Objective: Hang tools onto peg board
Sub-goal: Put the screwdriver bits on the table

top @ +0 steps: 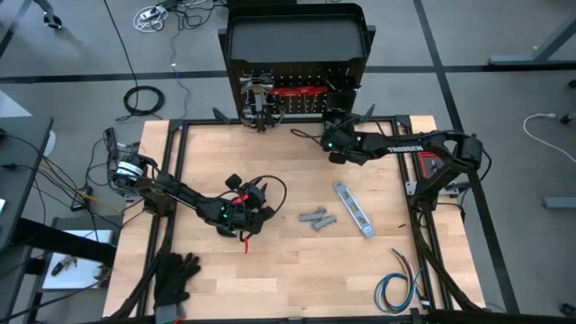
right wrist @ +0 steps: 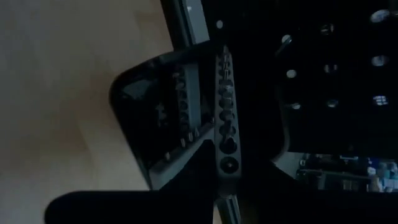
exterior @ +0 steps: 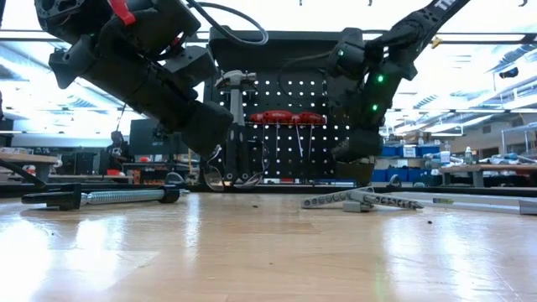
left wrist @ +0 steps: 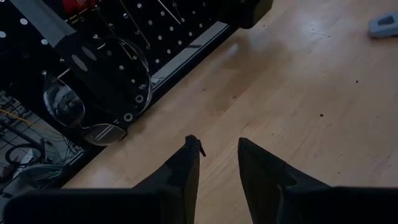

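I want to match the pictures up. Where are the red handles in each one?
High view: red handles on the black board, at the table's far edge.
Low view: red handles hang mid-board.
Left wrist view: only a red sliver, cut off by the frame.
Right wrist view: not in it.
Shared landmark: the holed black board.

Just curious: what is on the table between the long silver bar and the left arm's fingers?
In the high view, small grey metal pieces lie between the silver flat bar and the left gripper; otherwise bare wood.
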Available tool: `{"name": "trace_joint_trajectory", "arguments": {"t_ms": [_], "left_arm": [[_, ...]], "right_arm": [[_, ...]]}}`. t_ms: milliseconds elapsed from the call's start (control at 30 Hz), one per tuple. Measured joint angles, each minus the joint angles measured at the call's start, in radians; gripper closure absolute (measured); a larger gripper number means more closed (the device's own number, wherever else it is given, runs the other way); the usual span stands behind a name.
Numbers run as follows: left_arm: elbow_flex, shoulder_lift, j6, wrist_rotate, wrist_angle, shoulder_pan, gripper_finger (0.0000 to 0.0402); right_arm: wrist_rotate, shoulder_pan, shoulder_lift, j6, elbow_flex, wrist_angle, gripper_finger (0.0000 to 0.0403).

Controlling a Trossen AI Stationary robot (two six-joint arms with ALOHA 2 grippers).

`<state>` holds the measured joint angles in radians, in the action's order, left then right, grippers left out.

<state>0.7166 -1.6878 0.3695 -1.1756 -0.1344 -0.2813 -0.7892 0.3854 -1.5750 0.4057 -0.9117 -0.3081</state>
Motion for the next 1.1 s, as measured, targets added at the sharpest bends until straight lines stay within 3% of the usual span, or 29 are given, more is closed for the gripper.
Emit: {"name": "trace_joint_trajectory", "arguments": {"t_ms": [267,367,533,633,900,1100], "left_arm": [[0.0,0.0,0.0,0.003,0.002,0.0,0.0291],[0.0,0.0,0.001,0.003,0.001,0.0,0.0291],[0.0,0.0,0.001,0.003,-0.009,0.005,0.0291],[0.0,0.0,0.001,0.003,-0.01,0.005,0.0291],[0.0,0.0,0.002,0.011,-0.015,0.0,0.0291],[0.0,0.0,0.002,0.01,-0.011,0.0,0.0291]], "right_arm": [[0.024,-0.139,0.16,-0.213,-0.001,-0.194,0.0363],[0.25,-0.221,0.222,-0.293,-0.002,-0.255,0.0363],[0.775,-0.325,0.239,-0.443,-0.002,-0.25,0.0363],[0.922,-0.384,0.203,-0.536,-0.002,-0.236,0.0361],[0.971,-0.529,0.012,-0.563,-0.001,-0.066,0.0354],[0.909,-0.541,-0.035,-0.592,-0.001,0.014,0.0324]]}}
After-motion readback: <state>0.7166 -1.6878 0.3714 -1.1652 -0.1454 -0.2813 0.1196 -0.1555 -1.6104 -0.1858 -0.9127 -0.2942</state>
